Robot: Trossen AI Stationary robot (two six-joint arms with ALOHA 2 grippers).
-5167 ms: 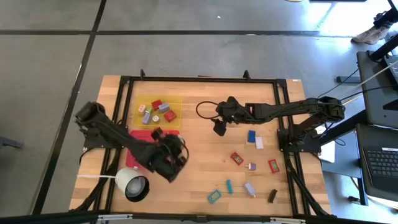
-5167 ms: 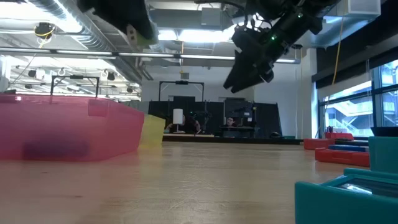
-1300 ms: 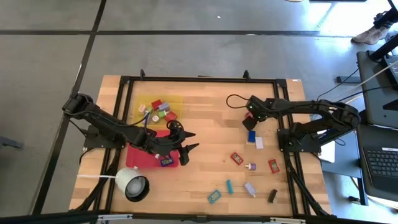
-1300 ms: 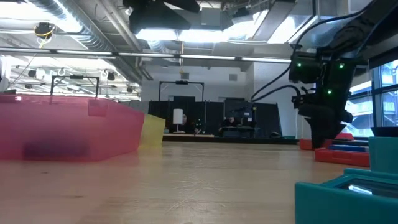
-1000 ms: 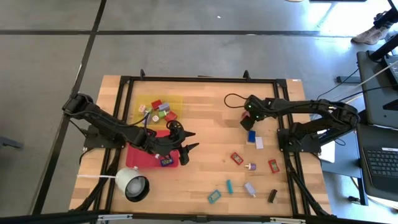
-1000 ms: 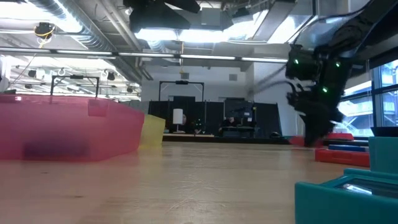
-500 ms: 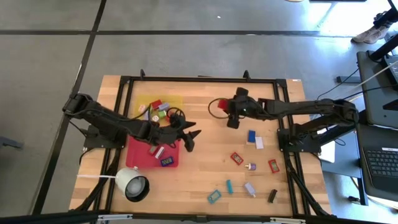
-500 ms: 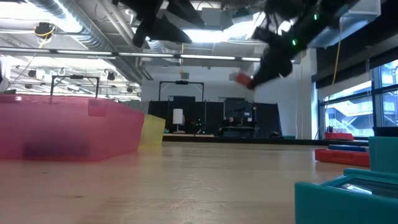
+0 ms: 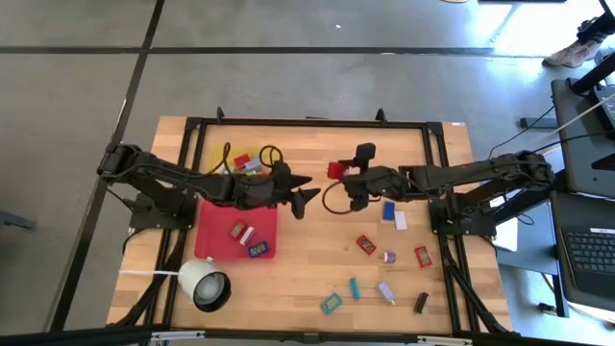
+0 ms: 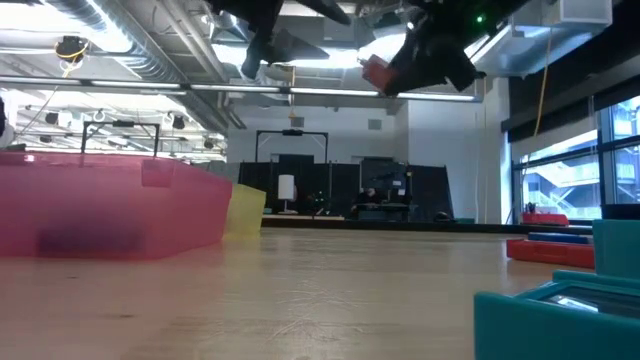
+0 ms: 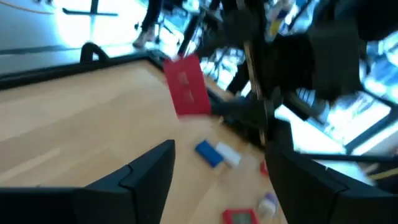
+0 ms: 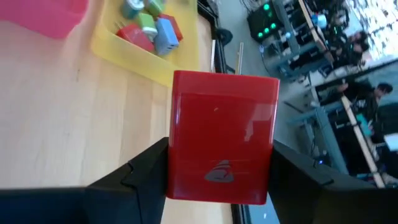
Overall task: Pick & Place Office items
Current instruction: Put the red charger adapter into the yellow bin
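The right gripper (image 9: 338,173) carries a red block (image 9: 334,170) pinched between its fingers, high over mid-table, and the left gripper (image 9: 306,195) hangs empty and spread just beside it. The risk is a clash between the two arms, or the block slipping and falling short of the yellow tray (image 9: 273,155). Count: three pieces lie in the red tray (image 9: 213,235), and some nine loose items (image 9: 388,210) are scattered on the right half of the table.
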